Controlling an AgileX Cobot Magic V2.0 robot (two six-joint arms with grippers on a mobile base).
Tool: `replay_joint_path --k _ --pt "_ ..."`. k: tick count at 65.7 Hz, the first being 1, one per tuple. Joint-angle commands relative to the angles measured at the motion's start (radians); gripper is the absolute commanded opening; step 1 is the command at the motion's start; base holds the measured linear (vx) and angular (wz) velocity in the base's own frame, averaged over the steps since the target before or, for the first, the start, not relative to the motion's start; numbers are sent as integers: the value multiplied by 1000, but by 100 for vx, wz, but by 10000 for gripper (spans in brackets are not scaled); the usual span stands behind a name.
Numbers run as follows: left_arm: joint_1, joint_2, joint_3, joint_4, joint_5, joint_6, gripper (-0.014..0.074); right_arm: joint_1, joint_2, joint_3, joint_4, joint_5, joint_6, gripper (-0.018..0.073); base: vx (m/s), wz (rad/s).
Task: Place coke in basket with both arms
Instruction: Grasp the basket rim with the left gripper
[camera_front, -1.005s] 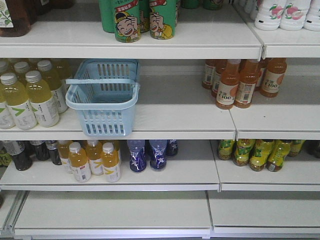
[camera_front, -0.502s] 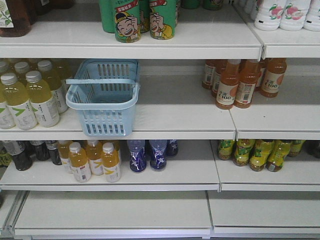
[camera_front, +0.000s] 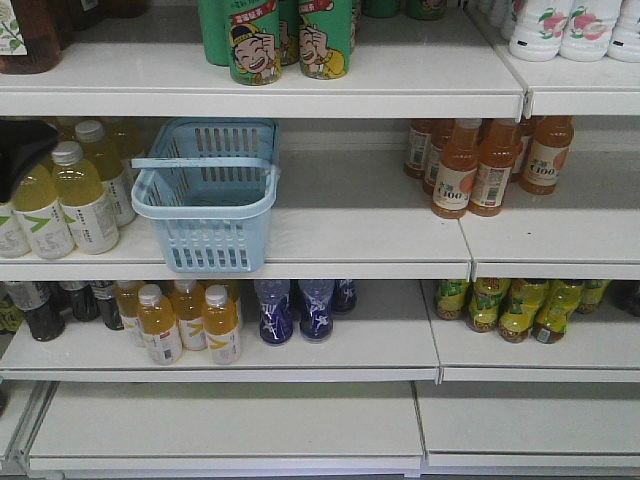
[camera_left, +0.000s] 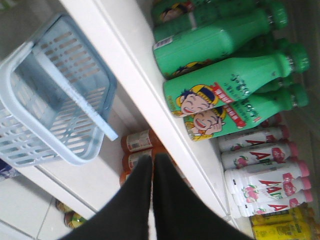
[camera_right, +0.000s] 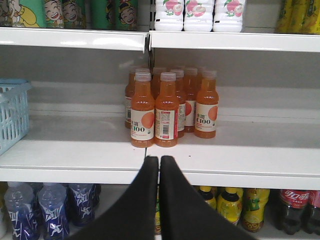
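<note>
The coke is in view at the lower right of the right wrist view. The pale blue basket (camera_front: 205, 212) stands on the middle shelf, left of centre, its handle lying across the top. It also shows in the left wrist view (camera_left: 30, 135) and at the left edge of the right wrist view (camera_right: 12, 117). My left gripper (camera_left: 152, 157) is shut with nothing in it, to the left of the basket and near the upper shelf's edge. A black part of the left arm (camera_front: 20, 150) shows at the left edge. My right gripper (camera_right: 159, 159) is shut and empty, facing the orange bottles.
Orange drink bottles (camera_front: 480, 165) stand on the middle shelf to the right, and yellow-green bottles (camera_front: 60, 195) crowd the basket's left. Green cartoon bottles (camera_front: 280, 35) and white bottles (camera_front: 560, 25) fill the top shelf. Dark cola bottles with red labels (camera_right: 295, 210) sit lower right.
A black part of the left arm has come into the front view at the left edge, covering some yellow-green bottle tops. The basket has not moved.
</note>
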Motion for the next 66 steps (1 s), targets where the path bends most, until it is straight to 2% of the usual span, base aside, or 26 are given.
replay_joint_path --k 1,3,9,20,29,43,51,60,66 --pt "-1 65 -32 -264 81 243 -6 -2 -12 8 -9 -68 -8 -5 0 0" --pt "-1 97 -32 -360 135 348 -6 -2 -12 8 -9 -68 -8 -5 0 0" --pt "-1 169 -46 -358 228 482 -6 -2 -12 8 -9 -68 -8 -5 0 0" --pt "2 253 -46 -357 161 614 -6 -2 -12 8 -9 -68 -8 -5 0 0" --pt "2 314 -46 -357 159 706 -6 -2 -12 8 -9 -68 -8 -5 0 0" --pt "2 373 -46 -357 166 713 0 -2 -12 8 -9 -68 -8 -5 0 0" --pt "2 383 -46 -357 189 703 45 -2 -12 8 -9 -68 -8 -5 0 0" --pt "2 383 -72 -357 222 644 183 -2 -12 8 -9 -68 -8 -5 0 0" --pt "2 383 -116 -357 226 561 310 -2 -12 8 -9 -68 -8 -5 0 0"
